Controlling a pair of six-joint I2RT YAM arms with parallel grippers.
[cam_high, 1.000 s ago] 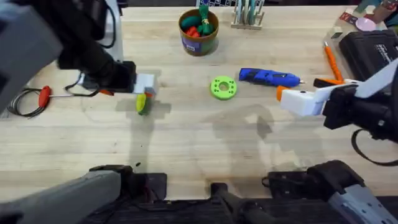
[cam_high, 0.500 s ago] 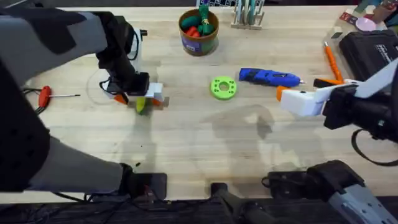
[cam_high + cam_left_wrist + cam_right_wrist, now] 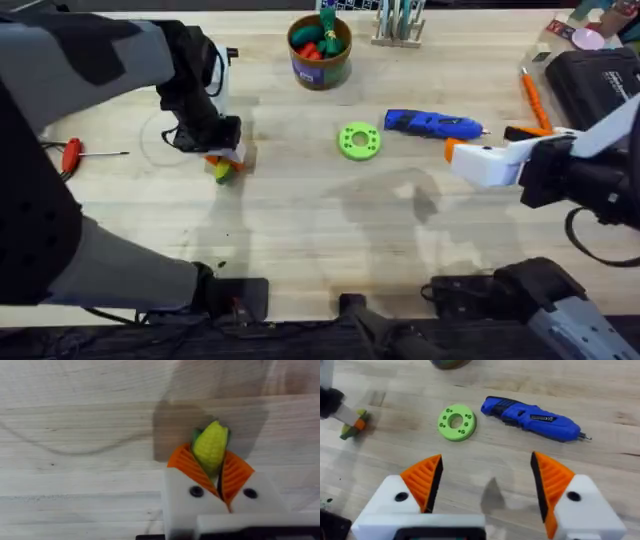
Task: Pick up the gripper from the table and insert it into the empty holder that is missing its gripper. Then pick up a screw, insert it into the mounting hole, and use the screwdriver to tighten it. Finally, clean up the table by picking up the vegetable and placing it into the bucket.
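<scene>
The vegetable, a small yellow-green oblong, is pinched between the orange ribbed pads of my left gripper, just over the wood. Overhead, the left gripper sits at the table's left-middle with the vegetable under its tip. The bucket, holding several toys, stands at the back centre. The blue screwdriver lies right of centre. My right gripper hovers open in front of the screwdriver, both orange fingers seated in their white holders. The loose gripper piece and the screw are out of view.
A green disc lies left of the screwdriver. A red-handled screwdriver rests at the far left, with an orange pen and a black case at the back right. A rack stands by the bucket.
The left arm swung in over the vegetable, its gripper shifted slightly right and shut on it. The right arm has stayed still.
</scene>
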